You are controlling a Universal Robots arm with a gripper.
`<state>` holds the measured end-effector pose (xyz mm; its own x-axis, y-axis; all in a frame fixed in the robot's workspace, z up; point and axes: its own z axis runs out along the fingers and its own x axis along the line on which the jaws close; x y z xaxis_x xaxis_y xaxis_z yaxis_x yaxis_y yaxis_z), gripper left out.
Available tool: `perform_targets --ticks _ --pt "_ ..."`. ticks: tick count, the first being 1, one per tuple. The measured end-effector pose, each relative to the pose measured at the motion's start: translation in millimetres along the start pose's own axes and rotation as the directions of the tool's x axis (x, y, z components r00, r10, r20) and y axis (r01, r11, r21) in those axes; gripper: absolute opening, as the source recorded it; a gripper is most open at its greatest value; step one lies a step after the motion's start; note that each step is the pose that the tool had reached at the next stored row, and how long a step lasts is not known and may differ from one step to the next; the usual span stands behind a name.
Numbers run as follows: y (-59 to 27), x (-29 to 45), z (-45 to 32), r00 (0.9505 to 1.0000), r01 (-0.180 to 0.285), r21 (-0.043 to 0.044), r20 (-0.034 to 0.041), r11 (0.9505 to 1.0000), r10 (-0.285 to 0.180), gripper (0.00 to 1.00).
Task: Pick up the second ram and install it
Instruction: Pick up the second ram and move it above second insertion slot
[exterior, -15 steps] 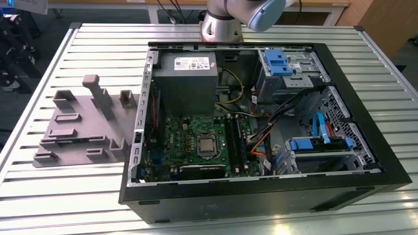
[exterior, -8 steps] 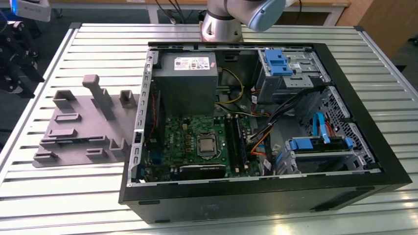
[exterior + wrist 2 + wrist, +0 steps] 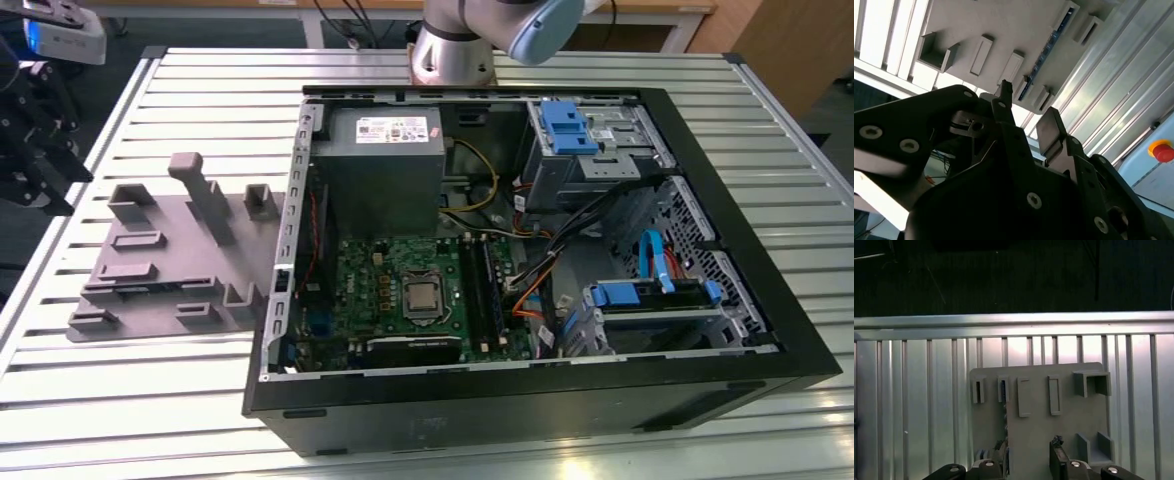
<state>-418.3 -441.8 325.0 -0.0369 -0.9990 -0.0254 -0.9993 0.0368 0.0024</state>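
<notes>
Grey plastic fixture point(image 3: 160, 260), blocky and slotted, lies on the ribbed metal tabletop point(image 3: 200, 100) at the exterior view's left, beside the open computer case point(image 3: 534, 400). The second ram point(image 3: 1048, 50), a thin greenish-blue strip, stands edgewise in the fixture away from the gripper point(image 3: 1026, 105), whose fingers are spread and hold nothing

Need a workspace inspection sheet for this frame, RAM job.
Surface: slatted metal table.
Job's things: second ram stands on edge in the grey fixture plate; open PC case beside the plate.
Clutter: nothing seen.
Grippers: gripper open, well above the table, nothing between its fingers.
Cables: yellow wires and blue cable inside the case.
Surroundings: red button on a pale surface beside the table.
</notes>
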Motion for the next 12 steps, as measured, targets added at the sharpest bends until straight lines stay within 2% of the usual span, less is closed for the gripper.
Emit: perform_targets --ticks 3,12 --pt "0.3 1.7 4.6 0.9998 0.018 -0.0009 0.0003 0.9998 -0.018 0.47" --pt "0.2 2.6 19.8 0.9998 0.019 -0.0031 0.0004 0.9998 -0.019 0.47"
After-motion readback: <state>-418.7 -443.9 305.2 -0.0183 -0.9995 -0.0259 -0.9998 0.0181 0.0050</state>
